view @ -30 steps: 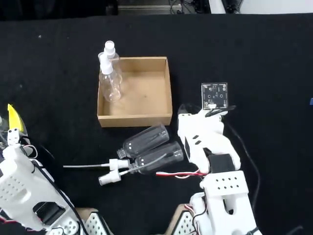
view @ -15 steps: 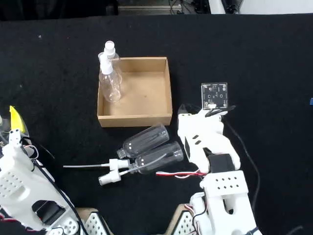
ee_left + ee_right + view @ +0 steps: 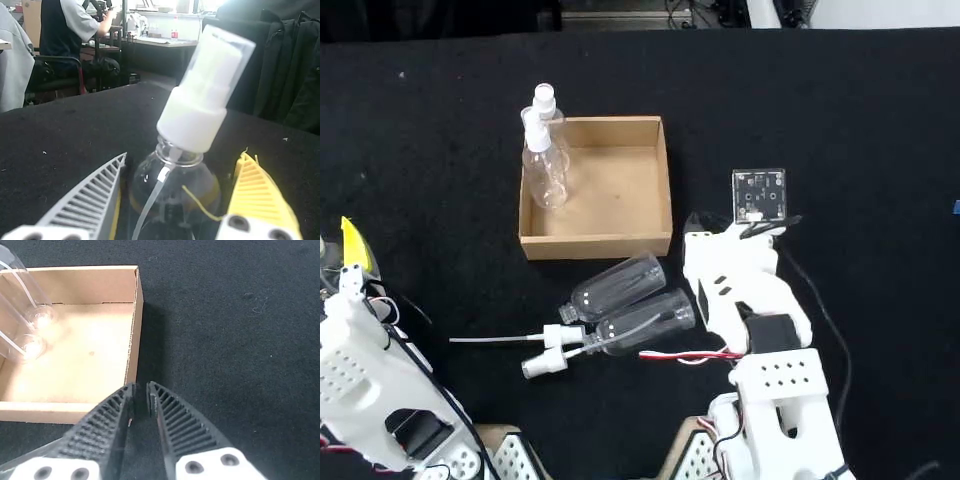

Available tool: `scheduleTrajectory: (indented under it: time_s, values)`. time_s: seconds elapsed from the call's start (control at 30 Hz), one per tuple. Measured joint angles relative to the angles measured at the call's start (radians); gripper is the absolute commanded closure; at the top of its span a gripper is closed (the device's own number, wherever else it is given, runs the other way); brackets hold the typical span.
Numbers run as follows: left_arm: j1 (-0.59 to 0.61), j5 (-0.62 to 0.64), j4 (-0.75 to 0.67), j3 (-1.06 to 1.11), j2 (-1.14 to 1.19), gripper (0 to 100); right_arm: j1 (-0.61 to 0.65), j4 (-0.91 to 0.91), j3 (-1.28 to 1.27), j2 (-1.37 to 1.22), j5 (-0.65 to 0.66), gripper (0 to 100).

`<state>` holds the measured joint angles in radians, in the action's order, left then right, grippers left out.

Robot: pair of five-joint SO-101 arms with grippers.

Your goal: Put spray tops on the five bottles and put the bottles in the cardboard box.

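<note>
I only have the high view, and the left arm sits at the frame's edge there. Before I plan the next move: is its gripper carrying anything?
Observer: No. In the left wrist view, the left gripper is open around a clear bottle, not yet gripping it.
Operator: Does that bottle have a top on?
Observer: A white spray top sits on its neck, somewhat tilted.
Operator: And the right gripper, under its arm?
Observer: The right gripper is nearly closed with nothing in it. It is above the table, just off a corner of the cardboard box.
</note>
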<state>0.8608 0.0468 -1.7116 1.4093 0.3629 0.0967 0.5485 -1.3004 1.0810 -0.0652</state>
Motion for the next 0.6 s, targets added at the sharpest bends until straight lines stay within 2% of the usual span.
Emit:
scheduleTrajectory:
  time_s: [0.27, 0.37, 0.47, 0.57, 0.6]
  values:
    - [-0.028, 0.000, 0.000, 0.000, 0.000, 70, -0.009, -0.002, 0.000, 0.000, 0.000, 97.8]
    - [-0.031, 0.000, 0.000, 0.000, 0.000, 81, -0.009, -0.002, 0.000, 0.000, 0.000, 97.8]
    - [-0.031, 0.000, 0.000, 0.000, 0.000, 98, -0.009, -0.002, 0.000, 0.000, 0.000, 97.8]
    - [-0.034, 0.005, 0.000, 0.000, 0.000, 93, -0.009, -0.002, 0.000, 0.000, 0.000, 97.8]
    - [-0.034, 0.005, 0.000, 0.000, 0.000, 94, -0.009, -0.002, 0.000, 0.000, 0.000, 97.8]
